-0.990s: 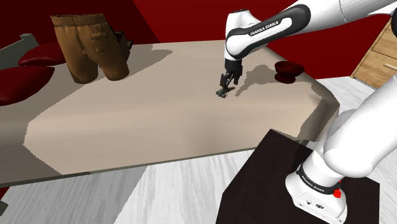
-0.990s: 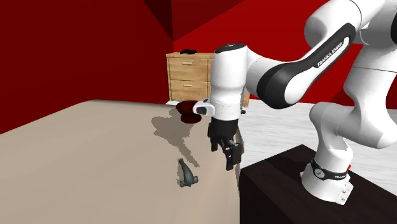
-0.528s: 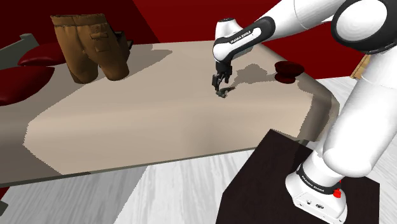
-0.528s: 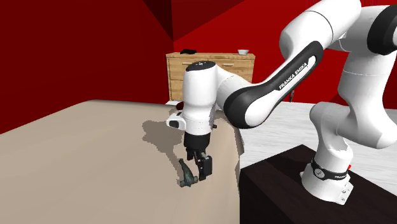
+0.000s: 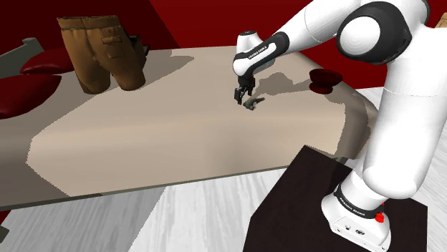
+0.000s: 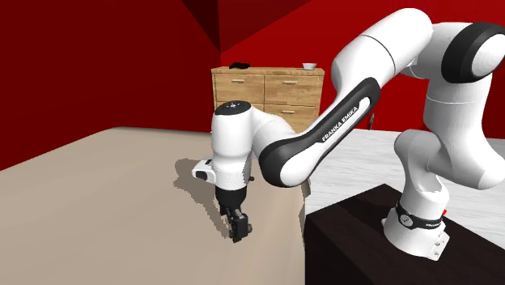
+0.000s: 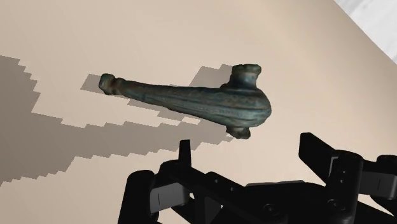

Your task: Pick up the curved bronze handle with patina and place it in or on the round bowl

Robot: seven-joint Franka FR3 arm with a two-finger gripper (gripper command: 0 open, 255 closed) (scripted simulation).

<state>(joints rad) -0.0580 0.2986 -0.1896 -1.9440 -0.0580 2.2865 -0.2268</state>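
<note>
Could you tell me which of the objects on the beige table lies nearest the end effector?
The dark greenish curved handle, lying just beside the end effector; the dark red bowl and the brown trousers sit much farther away.

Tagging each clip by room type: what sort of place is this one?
Probably a bedroom: a wooden chest of drawers stands against the red wall, brown trousers rest on the wide beige surface, which may be a bed, and red cushions sit beside it.

Dull green-patinated metal handle [image 7: 197,100], matt beige tabletop [image 7: 191,38], wooden dresser [image 6: 267,93]
</note>
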